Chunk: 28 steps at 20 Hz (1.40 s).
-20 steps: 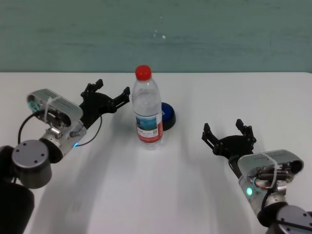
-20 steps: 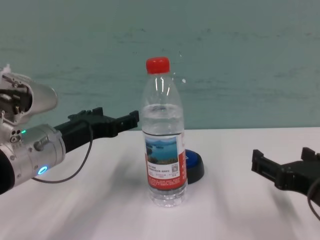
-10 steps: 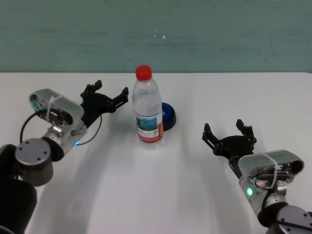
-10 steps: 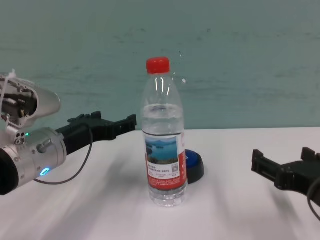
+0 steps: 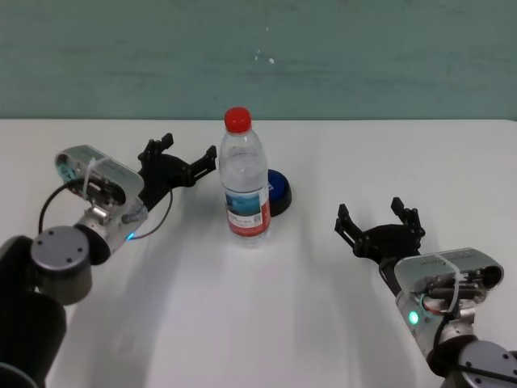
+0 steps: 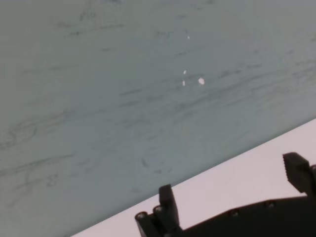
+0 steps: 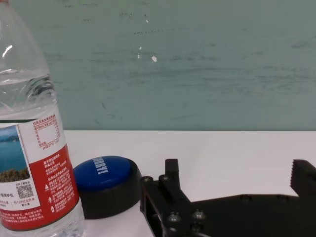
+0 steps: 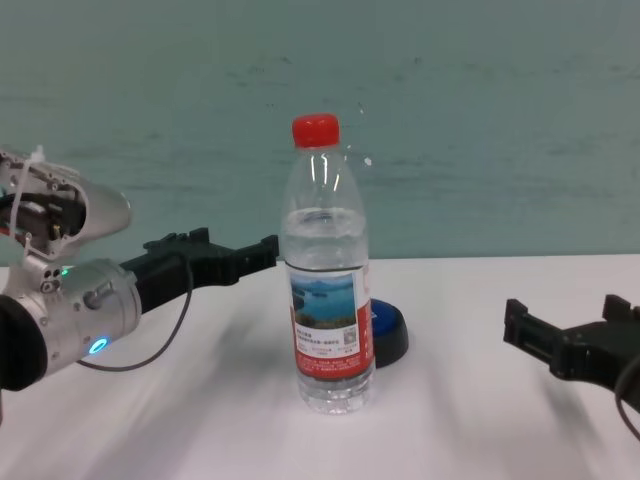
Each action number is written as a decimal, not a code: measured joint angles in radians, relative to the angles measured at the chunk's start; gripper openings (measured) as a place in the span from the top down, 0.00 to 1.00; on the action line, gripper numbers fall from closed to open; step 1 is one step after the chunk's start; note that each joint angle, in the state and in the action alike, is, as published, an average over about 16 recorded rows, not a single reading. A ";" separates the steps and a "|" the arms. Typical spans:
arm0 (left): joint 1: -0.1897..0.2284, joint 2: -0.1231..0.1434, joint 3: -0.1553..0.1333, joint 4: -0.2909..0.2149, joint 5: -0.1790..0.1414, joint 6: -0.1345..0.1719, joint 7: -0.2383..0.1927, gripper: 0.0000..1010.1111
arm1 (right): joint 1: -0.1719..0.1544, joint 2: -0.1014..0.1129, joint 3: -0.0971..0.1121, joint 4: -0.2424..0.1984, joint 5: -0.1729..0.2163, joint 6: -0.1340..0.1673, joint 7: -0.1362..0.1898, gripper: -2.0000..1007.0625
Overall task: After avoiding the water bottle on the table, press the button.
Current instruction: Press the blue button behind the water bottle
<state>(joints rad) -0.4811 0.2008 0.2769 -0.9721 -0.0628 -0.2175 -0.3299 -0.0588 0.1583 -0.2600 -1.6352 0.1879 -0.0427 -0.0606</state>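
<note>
At frame centre the water bottle (image 5: 245, 183) stands upright, the button (image 5: 277, 191) unpressed behind it; left gripper (image 5: 185, 158) spread wide beside the bottle, right gripper (image 5: 380, 221) wide, lower right.

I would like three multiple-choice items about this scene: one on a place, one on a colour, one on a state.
1. Where is the button relative to the water bottle?
A. behind it, toward the robot's right
B. in front of it
C. on top of it

2. What colour is the bottle cap?
A. blue
B. red
C. white

3. How is the right pincer?
A. shut on the bottle
B. pressing the button
C. open, holding nothing

Answers: 1 A, the head view shows the dome partly hidden past the bottle's right side. 2 B, it shows red in both views. 3 C, its fingers stand apart over the bare table.
</note>
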 joint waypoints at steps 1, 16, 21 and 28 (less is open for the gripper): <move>-0.003 -0.001 0.001 0.004 0.001 -0.002 -0.001 0.00 | 0.000 0.000 0.000 0.000 0.000 0.000 0.000 0.00; -0.022 -0.011 0.006 0.030 0.007 -0.010 -0.002 0.00 | 0.000 0.000 0.000 0.000 0.000 0.000 0.000 0.00; -0.022 -0.011 0.004 0.030 0.007 -0.009 0.000 0.00 | 0.000 0.000 0.000 0.000 0.000 0.000 0.000 0.00; -0.026 -0.012 -0.004 0.038 0.008 -0.009 0.007 0.00 | 0.000 0.000 0.000 0.000 0.000 0.000 0.000 0.00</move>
<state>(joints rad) -0.5072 0.1892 0.2726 -0.9338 -0.0552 -0.2268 -0.3230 -0.0588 0.1583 -0.2600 -1.6352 0.1879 -0.0427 -0.0605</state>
